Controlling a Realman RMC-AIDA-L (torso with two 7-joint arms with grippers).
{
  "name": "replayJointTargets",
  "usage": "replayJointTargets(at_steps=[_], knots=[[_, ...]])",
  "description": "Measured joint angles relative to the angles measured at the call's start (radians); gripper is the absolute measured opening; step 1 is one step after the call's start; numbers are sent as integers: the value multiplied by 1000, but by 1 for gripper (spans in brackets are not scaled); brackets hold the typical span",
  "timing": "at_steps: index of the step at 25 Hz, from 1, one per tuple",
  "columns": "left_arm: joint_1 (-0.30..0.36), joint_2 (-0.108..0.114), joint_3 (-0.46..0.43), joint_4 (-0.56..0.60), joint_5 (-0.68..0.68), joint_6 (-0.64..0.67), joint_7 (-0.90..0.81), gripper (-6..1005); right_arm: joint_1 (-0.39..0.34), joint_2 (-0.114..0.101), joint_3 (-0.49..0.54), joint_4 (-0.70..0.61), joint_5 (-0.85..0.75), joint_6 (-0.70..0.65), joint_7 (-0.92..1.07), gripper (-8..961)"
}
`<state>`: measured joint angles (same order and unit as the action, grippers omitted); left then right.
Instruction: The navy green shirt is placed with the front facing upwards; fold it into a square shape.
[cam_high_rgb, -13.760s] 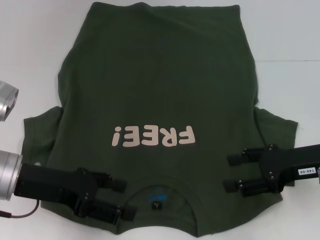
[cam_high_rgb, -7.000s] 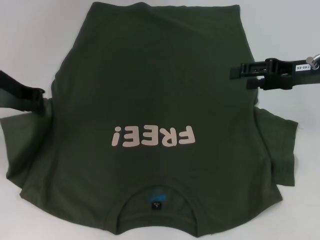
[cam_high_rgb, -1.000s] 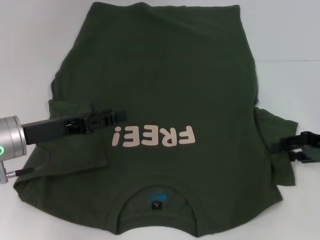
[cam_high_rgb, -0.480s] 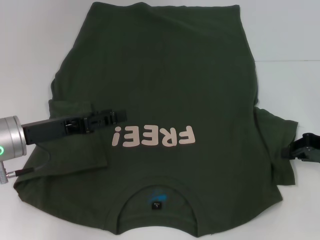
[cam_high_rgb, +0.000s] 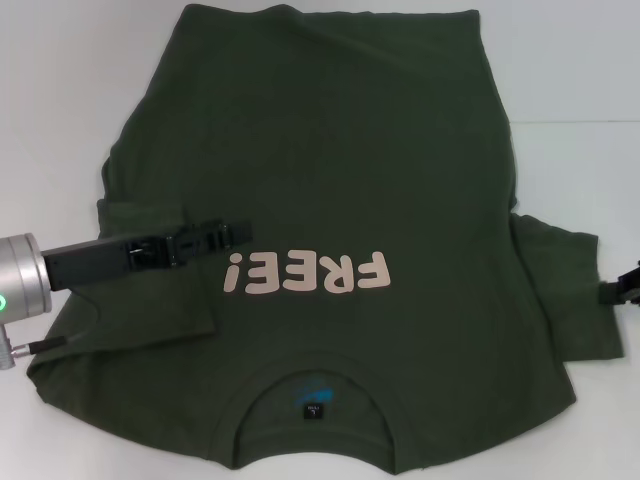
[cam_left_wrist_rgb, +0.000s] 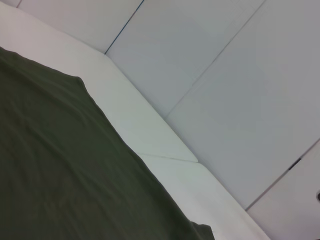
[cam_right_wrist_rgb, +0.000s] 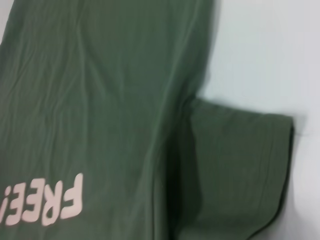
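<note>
The navy green shirt (cam_high_rgb: 330, 150) lies flat on the white table, front up, its collar nearest me and the pink "FREE!" print (cam_high_rgb: 305, 272) upside down. Its left sleeve (cam_high_rgb: 150, 300) is folded inward over the body. My left gripper (cam_high_rgb: 238, 232) reaches in above that folded flap and ends just left of the print. The right sleeve (cam_high_rgb: 575, 300) is spread outward. At its outer edge my right gripper (cam_high_rgb: 622, 288) shows only as a black sliver at the picture's border. The right wrist view shows the shirt (cam_right_wrist_rgb: 100, 100) and that sleeve (cam_right_wrist_rgb: 235, 165) lying flat.
Bare white table (cam_high_rgb: 60, 80) surrounds the shirt on the left, right and far side. The left wrist view shows the shirt's edge (cam_left_wrist_rgb: 60, 175), the table's far edge (cam_left_wrist_rgb: 150, 135) and a grey panelled wall (cam_left_wrist_rgb: 225, 75) behind it.
My right gripper has slid outward to the right, and the right sleeve has stretched out with it. The left gripper has moved across the shirt, and the left sleeve, spread out before, is now folded inward.
</note>
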<state>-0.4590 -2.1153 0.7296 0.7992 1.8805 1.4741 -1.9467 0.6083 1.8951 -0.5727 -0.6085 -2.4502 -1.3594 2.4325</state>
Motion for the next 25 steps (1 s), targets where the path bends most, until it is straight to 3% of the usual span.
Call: replayJointTargets(at_steps=[11, 25], knots=[[0, -1, -38, 0, 0, 8, -10, 657, -5, -9, 2, -78, -2, 50, -14, 15], [4, 2, -117, 0, 0, 8, -14, 657, 33, -37, 1, -80, -3, 84, 48, 37]])
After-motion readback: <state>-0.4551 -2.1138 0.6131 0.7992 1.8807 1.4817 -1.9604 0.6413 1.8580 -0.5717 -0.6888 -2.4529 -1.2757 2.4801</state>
